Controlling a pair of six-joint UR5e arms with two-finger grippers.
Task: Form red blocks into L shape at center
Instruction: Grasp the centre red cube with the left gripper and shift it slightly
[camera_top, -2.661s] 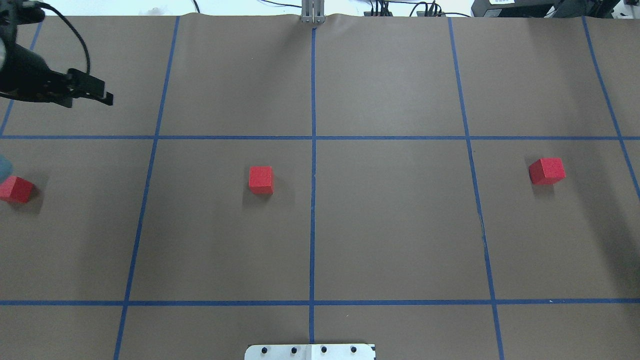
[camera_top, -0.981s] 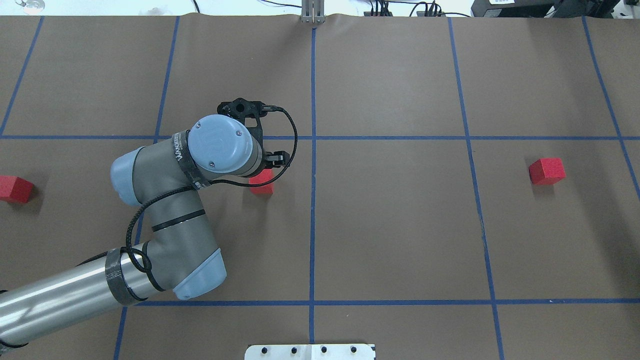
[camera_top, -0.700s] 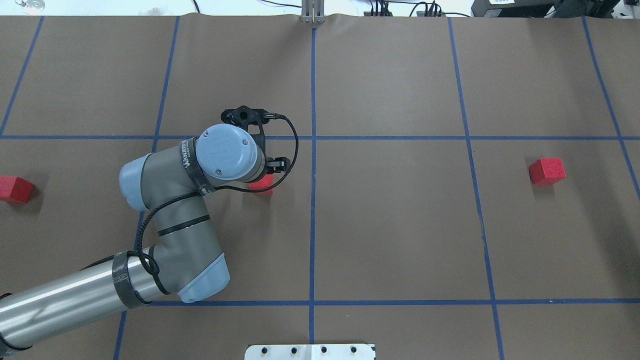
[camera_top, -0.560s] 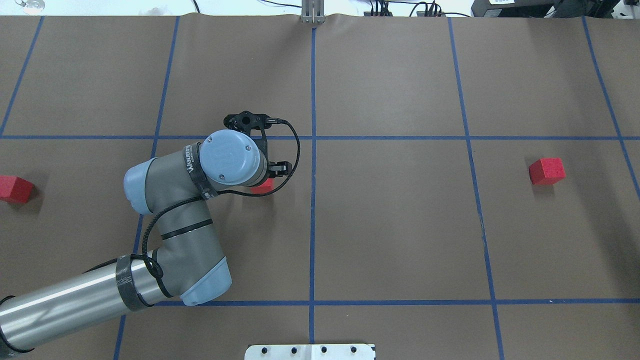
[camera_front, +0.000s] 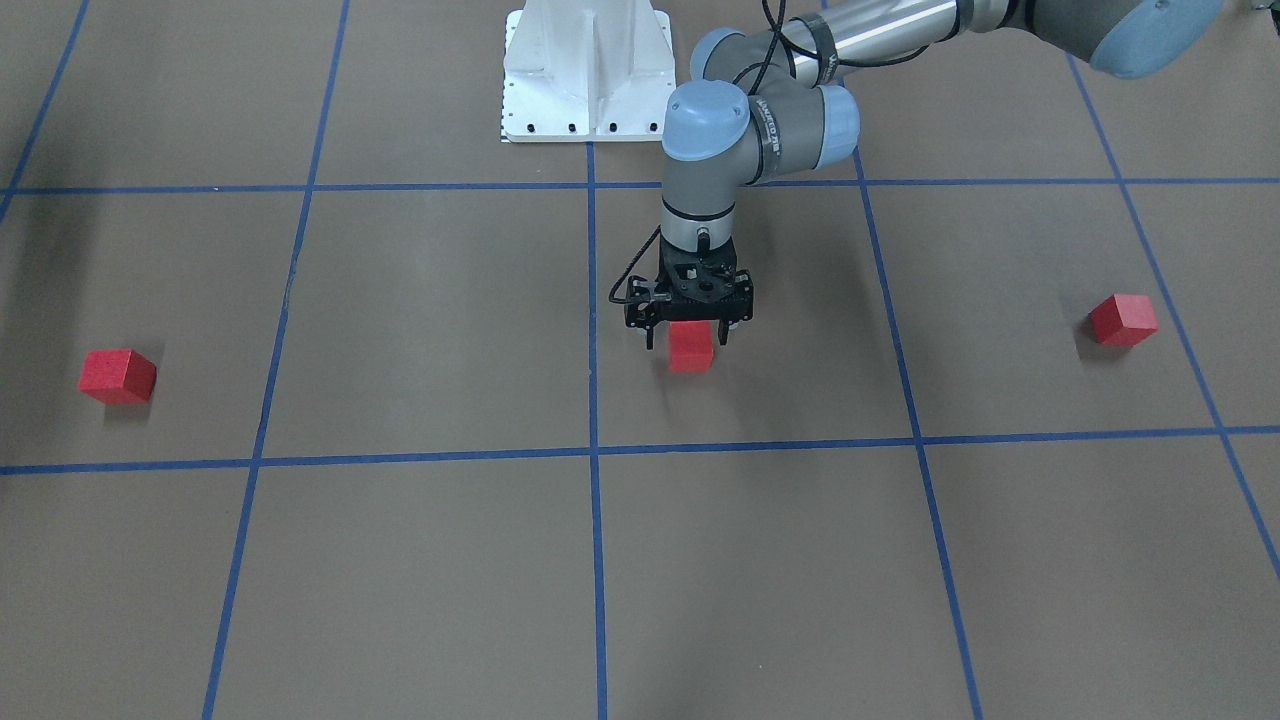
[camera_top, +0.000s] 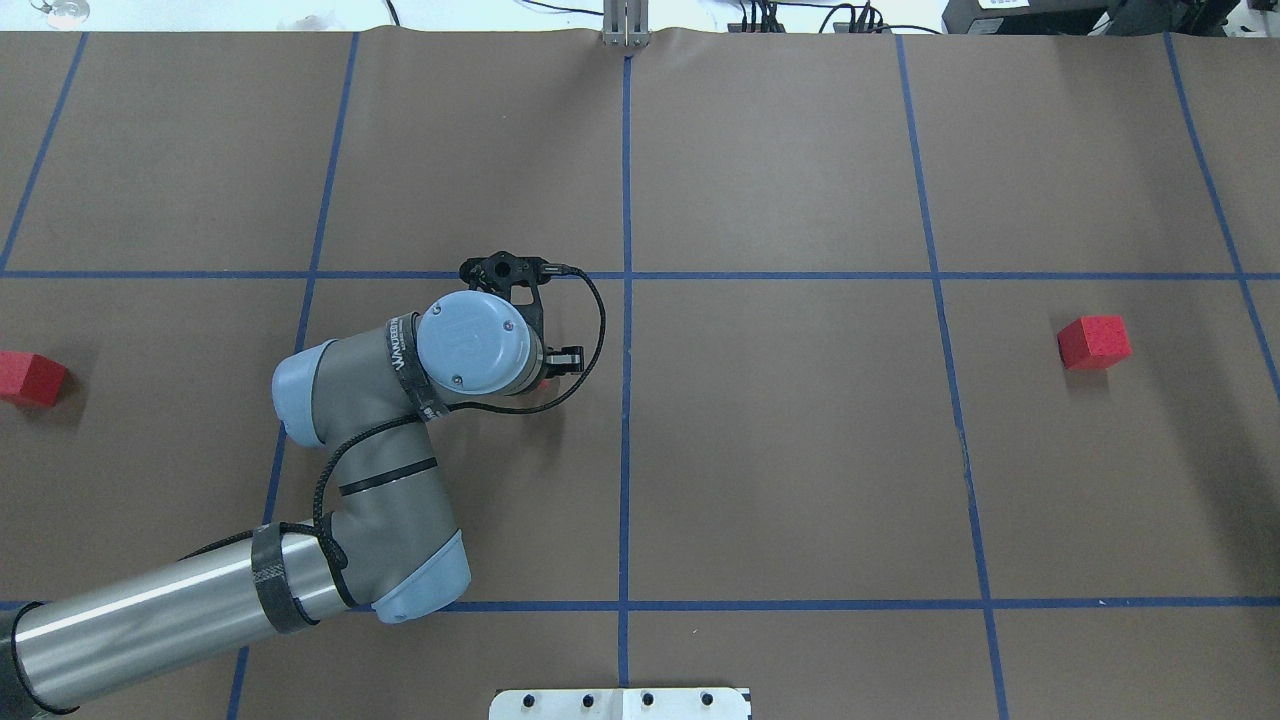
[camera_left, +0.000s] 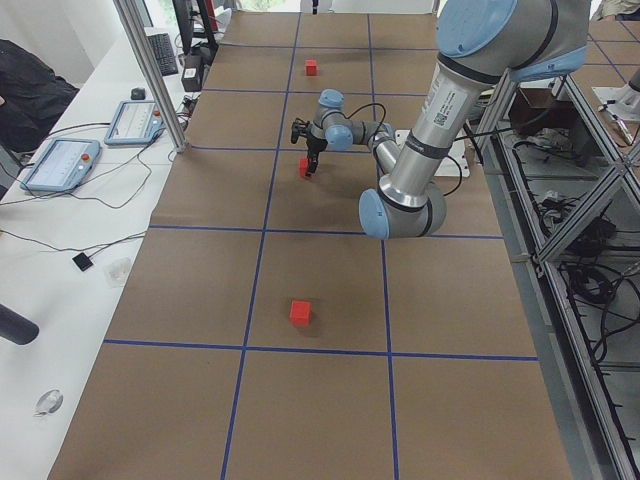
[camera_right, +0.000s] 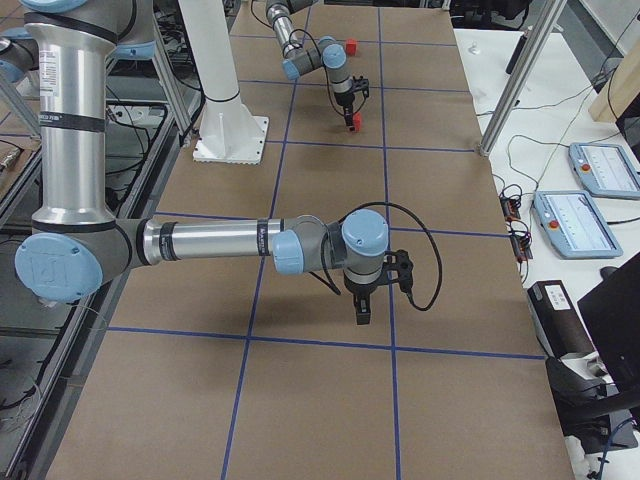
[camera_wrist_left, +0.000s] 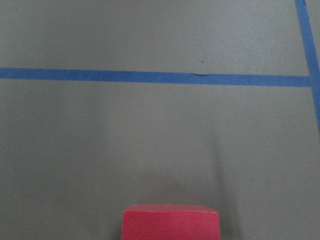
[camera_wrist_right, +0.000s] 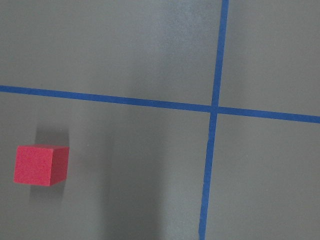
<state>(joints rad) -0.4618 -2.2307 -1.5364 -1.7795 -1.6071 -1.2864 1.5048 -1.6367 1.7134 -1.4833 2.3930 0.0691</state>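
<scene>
Three red blocks lie apart on the brown paper. The middle block (camera_front: 690, 352) sits on the table between the fingers of my left gripper (camera_front: 689, 340), which is open, with a gap on each side. In the left wrist view this block (camera_wrist_left: 171, 224) shows at the bottom edge. The center tape crossing (camera_top: 625, 275) lies just beyond it and to its right. Another block (camera_top: 32, 378) is at the far left and the third (camera_top: 1094, 342) at the far right. My right gripper (camera_right: 362, 315) hangs high near the right end, and I cannot tell whether it is open.
The white robot base plate (camera_front: 585, 70) stands at the near edge on the centre line. Blue tape lines grid the paper. Beyond the far edge are an aluminium post (camera_left: 150, 70) and control tablets (camera_right: 590, 225) with cables on a white side table.
My left arm swung in from the far left, stopped over the middle block and came down around it. The wrist now hides that block from overhead. No block has moved.
</scene>
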